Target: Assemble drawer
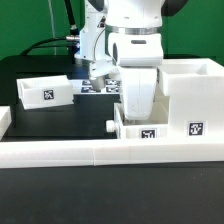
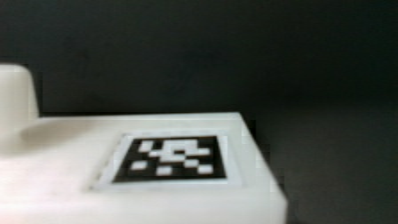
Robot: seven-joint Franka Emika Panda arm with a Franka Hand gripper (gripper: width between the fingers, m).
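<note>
The large white open case [image 1: 194,95] stands at the exterior view's right. One knobbed tray [image 1: 45,92] lies at the left. The second tray [image 1: 147,131], with its white knob [image 1: 110,125] pointing left, sits at the left of the case against the rail. My gripper [image 1: 134,112] is lowered inside this tray, behind its near wall; the arm's hand hides the fingers. In the wrist view a tagged white face [image 2: 175,158] fills only the lower left of the frame, very close and blurred. No fingertips are clear there.
A long low white rail [image 1: 90,153] runs along the front of the black table. The marker board [image 1: 93,87] lies behind the arm. A white rounded shape [image 2: 15,95] sits at the wrist view's edge; I cannot tell what it is.
</note>
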